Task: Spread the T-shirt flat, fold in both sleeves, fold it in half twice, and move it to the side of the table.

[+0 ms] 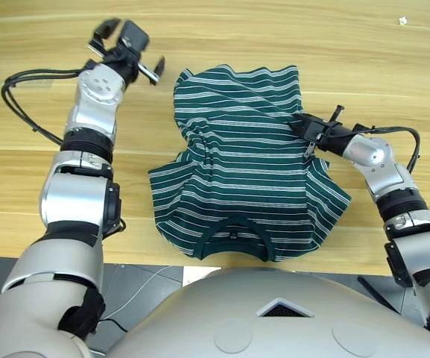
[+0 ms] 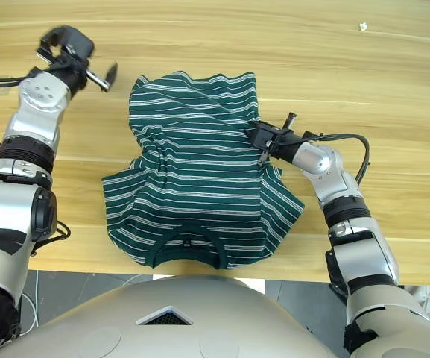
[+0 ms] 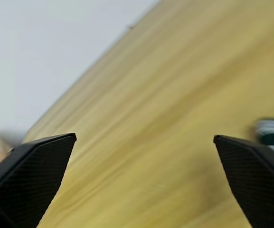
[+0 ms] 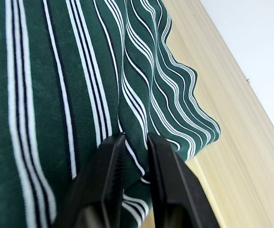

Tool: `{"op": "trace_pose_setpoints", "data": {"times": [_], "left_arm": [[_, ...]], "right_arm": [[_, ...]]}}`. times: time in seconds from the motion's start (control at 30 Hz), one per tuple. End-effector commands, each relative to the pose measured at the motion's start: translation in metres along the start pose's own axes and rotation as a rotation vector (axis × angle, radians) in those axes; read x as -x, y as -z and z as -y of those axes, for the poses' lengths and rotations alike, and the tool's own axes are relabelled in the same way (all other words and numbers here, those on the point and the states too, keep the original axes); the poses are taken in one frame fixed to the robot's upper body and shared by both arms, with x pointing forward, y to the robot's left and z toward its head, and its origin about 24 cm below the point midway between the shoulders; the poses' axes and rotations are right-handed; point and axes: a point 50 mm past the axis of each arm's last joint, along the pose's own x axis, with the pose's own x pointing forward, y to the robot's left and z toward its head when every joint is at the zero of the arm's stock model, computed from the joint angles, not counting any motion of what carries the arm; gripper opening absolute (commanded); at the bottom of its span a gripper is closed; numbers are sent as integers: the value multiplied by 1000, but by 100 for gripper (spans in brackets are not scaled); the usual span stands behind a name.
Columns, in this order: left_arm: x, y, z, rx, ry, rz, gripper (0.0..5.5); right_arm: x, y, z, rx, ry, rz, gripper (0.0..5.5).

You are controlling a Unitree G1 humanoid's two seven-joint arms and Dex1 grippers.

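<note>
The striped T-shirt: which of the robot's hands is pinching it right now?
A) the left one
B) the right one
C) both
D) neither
B: the right gripper is shut on a raised fold of the T-shirt, while the left gripper is open above the bare table, apart from the cloth.
</note>
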Motion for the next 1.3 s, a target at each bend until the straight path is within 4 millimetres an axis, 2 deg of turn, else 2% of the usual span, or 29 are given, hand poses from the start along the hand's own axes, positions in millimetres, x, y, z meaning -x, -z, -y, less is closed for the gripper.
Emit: {"op": "trace_pose_setpoints", "data": {"times": [0.03,0.17,0.27,0.47,0.53,0.67,0.83,1.13,1.3], "left_arm": [[-2,-11,1,72,98,72,540],[1,-15,-7,245,118,155,540],[1,-9,-5,234,114,119,540],[0,3,-13,202,-4,-11,540],[-3,-2,-9,173,4,-4,540],[-8,-12,2,162,51,36,540],[-11,-17,8,169,64,61,540],[-15,-33,18,172,134,144,540],[-23,-58,21,143,141,185,540]], "right_arm": [[7,21,-28,-39,-112,-115,86],[6,21,-31,-43,-115,-117,86],[7,22,-32,-47,-115,-119,86],[8,24,-36,-57,-128,-129,86],[16,30,-41,-63,-169,-153,86],[45,37,-61,-20,-409,-183,86],[58,20,-67,0,-612,-114,86],[76,-2,-64,67,-731,-113,86],[79,-3,-67,55,-760,-128,86]]}}
